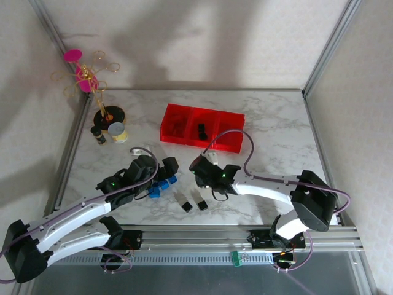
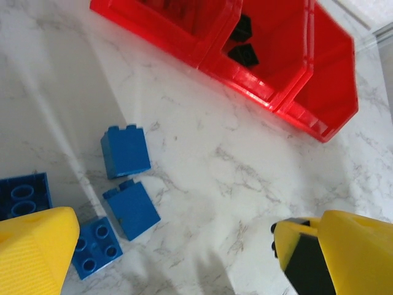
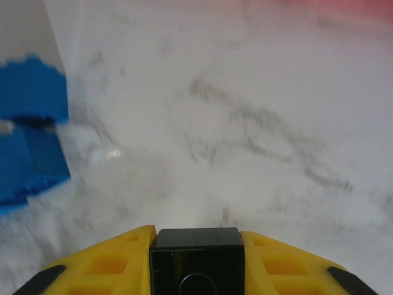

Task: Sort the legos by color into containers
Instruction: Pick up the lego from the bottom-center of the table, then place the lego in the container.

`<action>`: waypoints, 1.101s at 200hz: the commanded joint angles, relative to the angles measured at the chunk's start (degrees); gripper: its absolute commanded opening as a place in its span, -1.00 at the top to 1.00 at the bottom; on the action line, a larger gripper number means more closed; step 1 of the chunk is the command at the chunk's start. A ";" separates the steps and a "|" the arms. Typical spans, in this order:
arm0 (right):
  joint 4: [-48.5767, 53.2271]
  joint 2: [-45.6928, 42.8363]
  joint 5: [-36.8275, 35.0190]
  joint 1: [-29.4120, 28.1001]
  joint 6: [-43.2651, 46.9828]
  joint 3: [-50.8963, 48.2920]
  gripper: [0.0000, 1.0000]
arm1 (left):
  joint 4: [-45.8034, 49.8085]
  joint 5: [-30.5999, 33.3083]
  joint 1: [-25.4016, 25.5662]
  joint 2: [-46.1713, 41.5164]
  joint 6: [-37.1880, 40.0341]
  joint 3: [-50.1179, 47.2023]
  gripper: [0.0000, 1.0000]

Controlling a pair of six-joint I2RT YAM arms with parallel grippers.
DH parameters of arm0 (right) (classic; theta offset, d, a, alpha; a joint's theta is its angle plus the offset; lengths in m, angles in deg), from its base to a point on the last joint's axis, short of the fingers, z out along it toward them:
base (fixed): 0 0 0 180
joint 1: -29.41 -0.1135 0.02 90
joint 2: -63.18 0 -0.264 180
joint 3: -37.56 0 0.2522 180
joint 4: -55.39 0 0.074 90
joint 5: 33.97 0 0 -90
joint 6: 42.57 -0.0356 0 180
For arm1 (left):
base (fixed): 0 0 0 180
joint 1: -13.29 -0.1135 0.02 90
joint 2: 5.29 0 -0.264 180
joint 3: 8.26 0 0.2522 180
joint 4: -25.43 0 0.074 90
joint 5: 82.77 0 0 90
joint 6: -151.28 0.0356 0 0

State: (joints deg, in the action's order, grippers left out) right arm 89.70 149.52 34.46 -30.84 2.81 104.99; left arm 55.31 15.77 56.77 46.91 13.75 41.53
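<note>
**Black brick gripped; carry to the bins comes next**

The left gripper (image 2: 178, 252) hangs wide open above the blue legos (image 2: 126, 150) on the bench (image 1: 276, 141). The right gripper (image 3: 196, 264) is clamped on a black brick (image 3: 196, 243), close to the bench. The pick looks made. Next comes a carry to the containers (image 1: 175, 138), where the middle bin (image 2: 252, 86) holds black bricks (image 2: 244, 54).

The left arm (image 1: 73, 220) reaches in from the near left, and the left gripper (image 2: 184, 258) hangs with its jaws spread wide. The right arm (image 1: 270, 183) bends leftward toward the centre, and the right gripper (image 3: 196, 241) is clamped on a black lego (image 3: 196, 261).
</note>
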 commanded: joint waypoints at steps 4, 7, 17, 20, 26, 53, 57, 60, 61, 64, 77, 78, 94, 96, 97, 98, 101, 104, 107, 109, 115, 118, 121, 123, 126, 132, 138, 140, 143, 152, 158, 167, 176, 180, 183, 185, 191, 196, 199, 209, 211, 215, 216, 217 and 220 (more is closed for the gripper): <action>-0.70 1.26 -4.87 3.80 5.08 4.69 0.39 | 0.02 3.52 0.39 1.69 2.49 3.57 -0.99; -1.14 1.61 -4.97 4.27 5.60 5.05 0.39 | -0.14 3.63 0.38 1.98 2.64 3.79 -0.99; -2.60 2.80 -5.22 5.76 7.11 6.41 0.39 | -0.46 4.01 0.24 2.75 3.16 4.67 -0.99; -2.91 3.19 -5.43 6.19 7.48 6.98 0.39 | -0.47 4.14 0.20 3.06 3.27 4.95 -0.99; -3.60 3.98 -5.79 7.02 8.06 7.96 0.39 | -0.64 4.33 0.07 3.55 3.64 5.50 -0.99; -6.75 8.05 -5.77 10.63 10.58 12.32 0.39 | -0.58 4.49 -1.06 5.54 4.70 7.66 -0.99; -7.15 8.75 -5.77 11.24 10.83 12.89 0.39 | -0.75 4.47 -1.23 5.82 4.87 7.86 -0.99; -7.39 9.32 -5.77 11.60 10.96 13.39 0.39 | -0.92 4.47 -1.48 6.03 5.02 8.07 -0.99; -7.47 9.52 -5.77 11.76 11.05 13.48 0.39 | -0.96 4.43 -1.52 6.09 5.09 8.08 -0.99; -7.67 10.03 -5.77 12.08 11.24 14.00 0.39 | -1.04 4.39 -1.74 6.22 5.13 8.21 -0.99; -8.73 12.53 -5.86 13.51 12.36 15.81 0.39 | -1.72 3.97 -2.69 7.09 5.60 8.82 -0.99; -8.80 12.75 -5.90 13.63 12.45 16.01 0.39 | -1.80 3.96 -2.79 7.15 5.64 8.85 -0.99; -9.70 15.70 -5.91 15.31 13.57 18.50 0.39 | -2.18 3.19 -4.37 8.03 5.61 9.44 -0.99; -9.91 16.16 -5.81 15.53 13.83 18.80 0.39 | -2.26 3.08 -4.55 8.14 5.65 9.48 -0.99; -10.00 16.37 -5.79 15.65 13.89 18.95 0.39 | -2.34 2.98 -4.64 8.20 5.67 9.49 -0.99; -10.09 16.51 -5.78 15.71 14.05 19.07 0.40 | -2.42 2.89 -4.72 8.28 5.68 9.49 -0.99; -10.32 17.09 -5.77 15.98 14.45 19.56 0.39 | -2.59 2.69 -4.94 8.41 5.69 9.50 -0.99; -10.48 17.68 -5.82 16.30 14.80 20.09 0.39 | -2.84 2.51 -5.28 8.55 5.79 9.50 -0.99; -10.53 18.25 -5.85 16.57 15.04 20.60 0.39 | -3.03 2.34 -5.52 8.72 5.83 9.42 -0.99; -10.64 18.66 -5.86 16.68 15.25 20.95 0.39 | -3.16 2.18 -5.76 8.82 5.84 9.41 -0.99; -10.73 19.86 -5.93 17.18 15.98 22.17 0.39 | -3.50 1.75 -6.31 9.11 5.83 9.42 -0.99; -10.79 20.48 -6.07 17.45 16.33 22.77 0.39 | -3.73 1.49 -6.57 9.38 5.83 9.49 -0.99; -10.69 21.16 -6.24 17.70 16.64 23.46 0.39 | -3.90 1.26 -6.83 9.52 5.85 9.42 -0.99; -10.58 21.61 -6.37 17.88 16.77 23.88 0.39 | -4.01 1.17 -6.94 9.61 5.86 9.41 -0.99; -10.35 22.21 -6.54 18.17 16.92 24.65 0.39 | -4.00 1.07 -7.19 9.81 5.94 9.45 -0.99; -10.11 23.54 -6.58 18.76 17.21 26.07 0.39 | -4.15 0.96 -7.54 10.16 5.96 9.60 -0.99; -10.16 24.70 -6.25 19.18 17.77 27.46 0.39 | -4.14 0.87 -7.77 10.57 6.03 9.75 -0.99; -10.25 25.07 -6.09 19.33 18.02 27.87 0.39 | -4.14 0.91 -7.90 10.66 6.04 9.82 -0.99; -10.41 25.63 -5.84 19.58 18.33 28.48 0.39 | -4.21 0.81 -8.03 10.86 6.13 9.89 -0.99; -10.79 27.42 -5.60 20.06 19.27 30.31 0.38 | -4.26 0.55 -8.39 11.39 6.30 10.18 -0.99; -10.84 28.60 -5.59 20.17 19.94 31.37 0.37 | -4.34 0.32 -8.57 11.72 6.35 10.25 -0.99; -10.57 30.37 -5.93 20.21 20.67 33.33 0.35 | -4.32 0.09 -8.81 12.10 6.40 10.37 -0.99; -10.55 31.91 -5.68 20.17 20.98 35.10 0.30 | -4.28 -0.14 -9.02 12.35 6.48 10.51 -0.99; -10.47 32.66 -5.30 21.54 21.15 35.91 0.29 | -4.33 -0.18 -9.07 12.39 6.49 10.55 -0.99; -10.47 33.14 -4.92 21.85 21.40 36.50 0.27 | -4.33 -0.21 -9.11 12.46 6.48 10.55 -0.99; -10.39 33.53 -4.68 21.95 21.48 36.90 0.26 | -4.34 -0.26 -9.12 12.48 6.48 10.55 -0.99; -10.11 34.44 -4.23 22.15 21.67 38.16 0.21 | -4.32 -0.34 -9.17 12.48 6.41 10.55 -0.99; -9.72 35.17 -4.11 22.19 21.94 39.22 0.16 | -4.42 -0.43 -9.21 12.45 6.40 10.59 -0.99; -9.52 35.52 -4.05 22.19 22.09 39.82 0.13 | -4.44 -0.49 -9.21 12.48 6.40 10.56 -0.99; -9.10 36.40 -3.95 22.19 22.79 41.36 0.10 | -4.60 -0.71 -9.29 12.42 6.39 10.57 -0.99; -9.01 36.47 -3.95 22.19 22.86 41.54 0.08 | -4.58 -0.76 -9.29 12.40 6.39 10.60 -0.99; -8.91 36.52 -3.86 22.24 22.83 41.99 0.05 | -4.56 -0.80 -9.29 12.39 6.40 10.61 -0.99; -8.84 36.48 -3.81 22.21 22.83 42.06 0.05 | -4.50 -0.84 -9.29 12.39 6.40 10.63 -0.99; -8.86 36.46 -3.78 22.20 22.87 42.14 0.04 | -4.51 -0.87 -9.29 12.39 6.40 10.63 -0.99; -8.79 36.35 -3.64 22.19 22.94 42.25 0.01 | -4.37 -0.89 -9.34 12.39 6.40 10.68 -0.99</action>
State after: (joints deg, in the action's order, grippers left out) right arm 79.91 184.86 30.57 -9.03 23.79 143.76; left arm 51.60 15.90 47.99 59.33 19.31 50.10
